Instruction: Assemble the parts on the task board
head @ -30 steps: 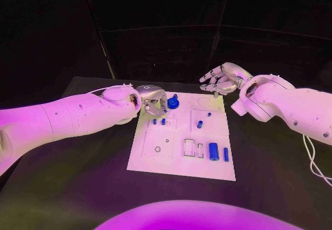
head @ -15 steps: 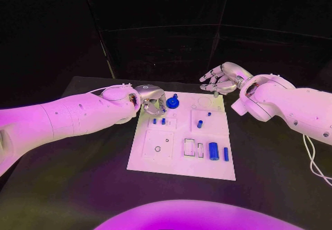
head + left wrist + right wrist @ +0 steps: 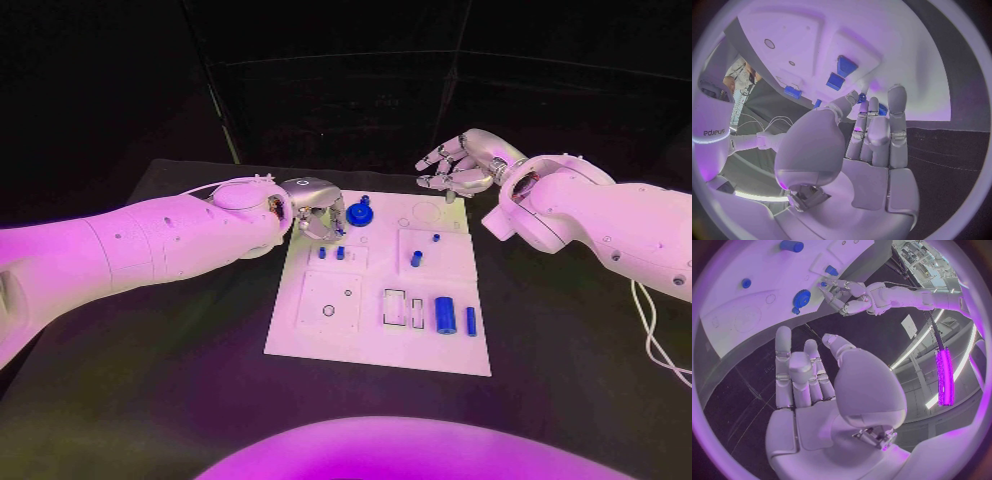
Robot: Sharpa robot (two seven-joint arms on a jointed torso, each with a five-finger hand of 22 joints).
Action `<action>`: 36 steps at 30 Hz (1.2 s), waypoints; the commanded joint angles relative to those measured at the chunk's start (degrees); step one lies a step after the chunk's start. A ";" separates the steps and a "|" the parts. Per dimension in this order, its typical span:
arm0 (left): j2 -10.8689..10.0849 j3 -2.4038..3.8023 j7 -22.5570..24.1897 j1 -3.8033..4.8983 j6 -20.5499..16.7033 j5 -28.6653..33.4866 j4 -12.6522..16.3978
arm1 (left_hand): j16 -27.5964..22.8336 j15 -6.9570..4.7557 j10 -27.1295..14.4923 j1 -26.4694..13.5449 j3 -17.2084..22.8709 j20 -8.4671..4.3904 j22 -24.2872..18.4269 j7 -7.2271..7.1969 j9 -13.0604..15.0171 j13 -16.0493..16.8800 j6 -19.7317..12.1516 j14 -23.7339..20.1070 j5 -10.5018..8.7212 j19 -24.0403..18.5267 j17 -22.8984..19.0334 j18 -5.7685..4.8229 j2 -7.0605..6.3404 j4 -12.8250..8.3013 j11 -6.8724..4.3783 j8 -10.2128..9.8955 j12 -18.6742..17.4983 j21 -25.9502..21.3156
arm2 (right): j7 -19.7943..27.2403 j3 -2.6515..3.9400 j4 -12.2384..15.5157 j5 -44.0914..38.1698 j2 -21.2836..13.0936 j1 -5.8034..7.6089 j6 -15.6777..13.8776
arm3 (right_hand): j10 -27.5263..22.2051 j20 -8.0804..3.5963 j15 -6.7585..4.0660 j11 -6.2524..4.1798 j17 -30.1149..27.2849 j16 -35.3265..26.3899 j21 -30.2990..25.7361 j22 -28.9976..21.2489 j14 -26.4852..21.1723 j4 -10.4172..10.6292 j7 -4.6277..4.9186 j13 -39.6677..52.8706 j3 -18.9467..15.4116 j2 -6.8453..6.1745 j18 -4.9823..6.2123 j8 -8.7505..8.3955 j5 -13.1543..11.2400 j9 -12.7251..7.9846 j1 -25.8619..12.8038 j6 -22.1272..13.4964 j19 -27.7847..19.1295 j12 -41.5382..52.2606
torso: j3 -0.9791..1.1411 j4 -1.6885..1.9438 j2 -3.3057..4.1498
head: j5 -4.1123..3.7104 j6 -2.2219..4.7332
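The white task board lies in the middle of the black table. My left hand hovers over its far left corner, fingers pointing down beside a blue gear-shaped part. In the left wrist view the thumb and fingertips meet on a small blue part. From the right wrist view that left hand also sits next to the gear. My right hand hangs above the far right edge of the board, fingers apart and holding nothing.
Two small blue pegs stand near the left hand. More blue pieces sit mid-board. A thick blue cylinder and a slim one lie near the board's right edge. A white cable trails at the table's right.
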 commanded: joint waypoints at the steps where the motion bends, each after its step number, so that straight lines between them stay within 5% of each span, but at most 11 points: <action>1: 0.04 0.01 0.79 0.00 0.92 0.21 -0.10 | 0.25 0.07 0.31 0.04 0.39 -0.01 0.17 0.17 0.00 0.06 0.22 0.28 -0.05 0.59 0.10 -0.68 -0.44 0.03 0.02 -0.40 -0.20 0.35 | 0.58 0.04 0.10 0.13 -0.03 0.10 -0.11 | -0.24 0.12 -0.07 -0.18 0.04 -0.19 -0.19 -0.07 -0.16 0.40 0.00 -0.07 0.06 -0.06 0.77 0.37 0.18 0.07 0.46 -0.04 0.32 0.29 | 0.01 -0.03 0.01 | 0.02 -0.02; 36: -0.59 0.01 0.52 -0.09 0.95 0.58 -0.19 | 0.59 0.04 0.67 0.68 1.09 -0.05 1.15 0.28 0.03 0.07 0.43 0.49 -0.04 1.04 0.50 -0.86 -0.44 -0.33 0.01 -0.57 -0.42 1.28 | 0.64 0.04 0.01 0.13 -0.16 0.11 -0.20 | -0.23 0.10 -0.09 -0.21 0.12 -0.17 -0.19 -0.07 -0.14 0.45 -0.02 -0.11 0.09 -0.05 0.77 0.45 0.18 0.08 0.53 0.03 0.34 0.32 | -0.03 0.01 -0.02 | 0.14 -0.08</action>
